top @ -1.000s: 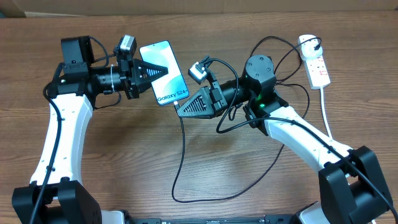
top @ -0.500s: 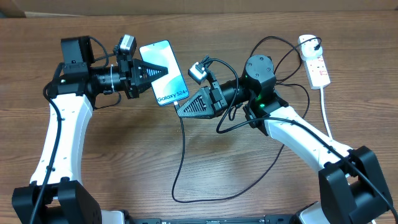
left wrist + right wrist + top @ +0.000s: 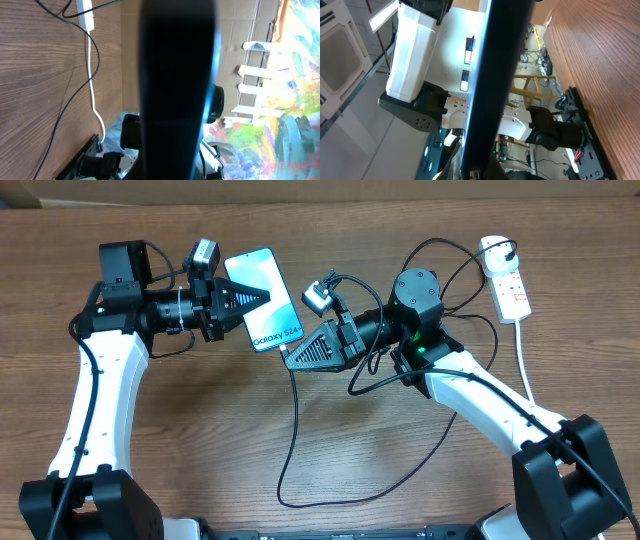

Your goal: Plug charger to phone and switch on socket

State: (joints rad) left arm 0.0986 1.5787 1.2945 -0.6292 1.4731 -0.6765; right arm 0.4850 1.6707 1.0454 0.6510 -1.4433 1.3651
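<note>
Black cable point(image 3: 296, 420): plug end apparently pinched in the right gripper point(image 3: 292, 358), at the phone point(image 3: 283, 320)'s lower edge, ready for insertion.
Phone: clamped by the left gripper point(image 3: 258, 294), held steady to receive the plug.
Socket point(image 3: 507, 283): far right, untouched.

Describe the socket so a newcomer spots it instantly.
Look at the table's far right corner, past the right arm. The socket lies flat there: a small white oblong strip with red markings. Unlike the thin black charger cable looping beside it, it trails a thick white cord.
</note>
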